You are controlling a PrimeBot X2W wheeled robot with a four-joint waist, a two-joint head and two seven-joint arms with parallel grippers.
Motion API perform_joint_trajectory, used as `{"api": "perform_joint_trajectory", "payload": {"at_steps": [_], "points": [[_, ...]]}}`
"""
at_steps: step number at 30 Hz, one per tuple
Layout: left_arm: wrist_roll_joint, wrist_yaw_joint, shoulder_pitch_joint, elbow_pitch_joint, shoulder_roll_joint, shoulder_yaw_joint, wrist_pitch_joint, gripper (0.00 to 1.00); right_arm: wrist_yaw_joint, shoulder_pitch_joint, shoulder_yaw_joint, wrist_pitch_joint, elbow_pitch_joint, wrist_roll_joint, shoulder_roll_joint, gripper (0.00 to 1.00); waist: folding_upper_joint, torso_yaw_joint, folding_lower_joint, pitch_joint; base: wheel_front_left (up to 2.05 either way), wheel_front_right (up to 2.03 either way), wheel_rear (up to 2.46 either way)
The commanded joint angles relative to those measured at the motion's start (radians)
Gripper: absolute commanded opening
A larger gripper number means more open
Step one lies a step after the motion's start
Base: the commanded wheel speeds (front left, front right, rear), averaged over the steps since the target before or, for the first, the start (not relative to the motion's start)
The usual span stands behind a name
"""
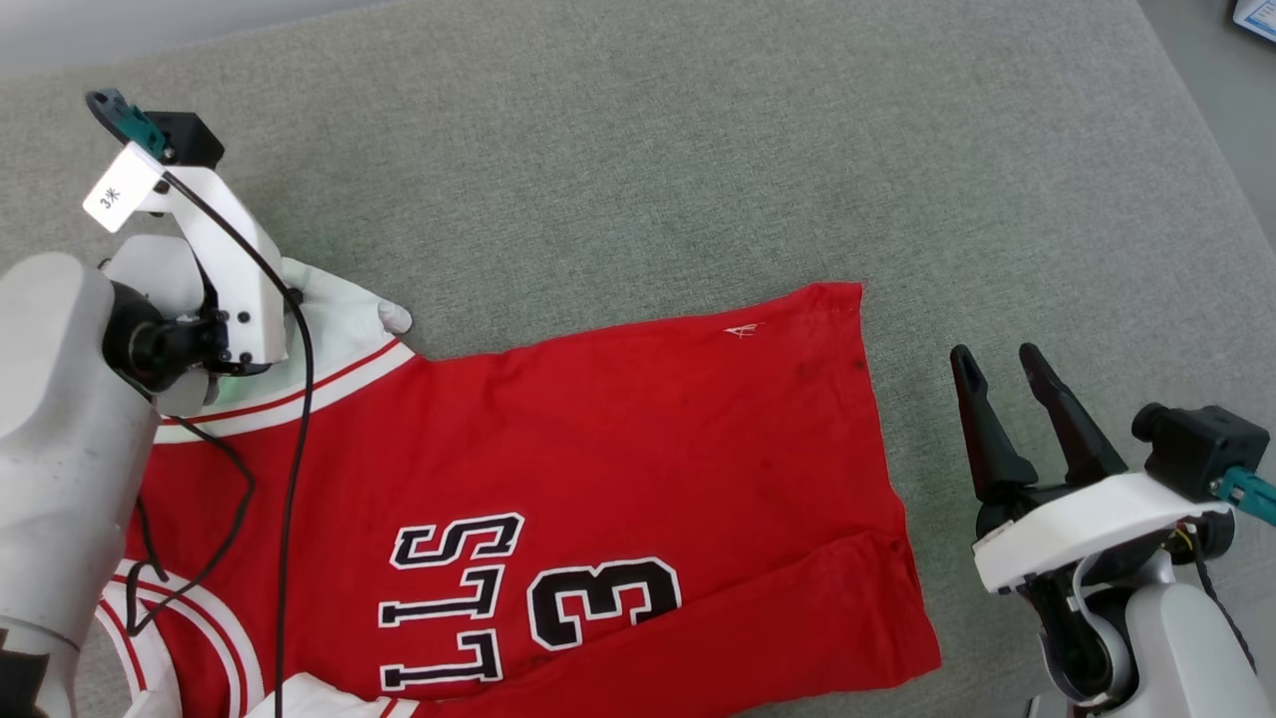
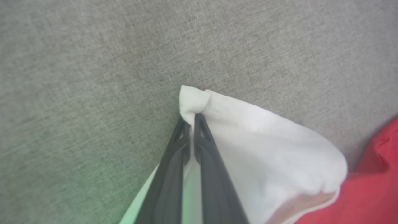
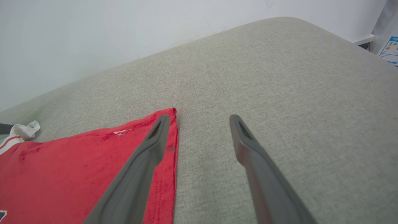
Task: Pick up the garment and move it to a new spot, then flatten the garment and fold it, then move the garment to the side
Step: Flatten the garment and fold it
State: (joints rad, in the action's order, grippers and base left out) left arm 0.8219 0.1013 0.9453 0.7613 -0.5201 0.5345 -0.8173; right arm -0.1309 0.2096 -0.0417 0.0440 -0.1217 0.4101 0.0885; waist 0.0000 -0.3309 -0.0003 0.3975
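Observation:
The red garment [image 1: 618,459] lies spread flat on the grey cushion, its black lettering and number toward the near edge and its hem to the right. Its white sleeve [image 2: 255,140] sits at the far left, and my left gripper [image 2: 192,119] is shut on that sleeve's edge, pinching a small fold of white cloth. In the head view the left arm's wrist hides those fingers. My right gripper [image 1: 997,364] stands open just right of the garment's hem [image 3: 172,155], empty, with its left finger over the red hem in the right wrist view.
The grey fabric cushion [image 1: 638,150] stretches wide beyond the garment. A pale wall [image 3: 93,37] rises behind it. A blue-and-white label [image 3: 390,49] shows at the far right past the cushion's edge. A black cable [image 1: 294,479] from my left arm hangs over the garment.

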Motion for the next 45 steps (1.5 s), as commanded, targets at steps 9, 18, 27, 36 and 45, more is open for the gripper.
{"api": "perform_joint_trajectory", "payload": {"at_steps": [9, 18, 27, 36, 45], "points": [[-0.037, -0.025, -0.045, 0.019, 0.021, 0.001, 0.163, 0.00, 0.000, 0.132, -0.065, -0.120, -0.132, 0.110, 0.080, 1.00, 0.0000, 0.041, 0.0003, -0.059, 0.00, 0.00, 0.00], [-0.032, -0.013, -0.042, -0.038, 0.062, -0.002, 0.262, 0.00, 0.000, 0.316, -0.223, -0.411, -0.346, 0.225, 0.208, 1.00, 0.0000, 0.146, 0.0003, -0.125, 0.00, 0.00, 0.00], [-0.021, 0.000, -0.062, -0.120, 0.088, 0.012, 0.299, 0.00, 0.000, 0.450, -0.324, -0.531, -0.524, 0.270, 0.251, 1.00, 0.0000, 0.226, 0.0003, -0.122, 0.00, 0.00, 0.00], [-0.011, 0.005, -0.099, -0.175, 0.079, 0.017, 0.329, 0.00, -0.002, 0.438, -0.500, -0.721, -0.720, 0.342, 0.202, 0.00, 0.0000, 0.262, 0.0003, -0.098, 0.00, 0.00, 0.00], [-0.003, -0.004, -0.143, -0.186, 0.062, -0.010, 0.407, 0.00, 0.001, 0.566, -0.476, -0.577, -0.649, 0.400, 0.302, 0.00, 0.0000, 0.266, 0.0003, -0.136, 0.00, 0.00, 0.00]]}}
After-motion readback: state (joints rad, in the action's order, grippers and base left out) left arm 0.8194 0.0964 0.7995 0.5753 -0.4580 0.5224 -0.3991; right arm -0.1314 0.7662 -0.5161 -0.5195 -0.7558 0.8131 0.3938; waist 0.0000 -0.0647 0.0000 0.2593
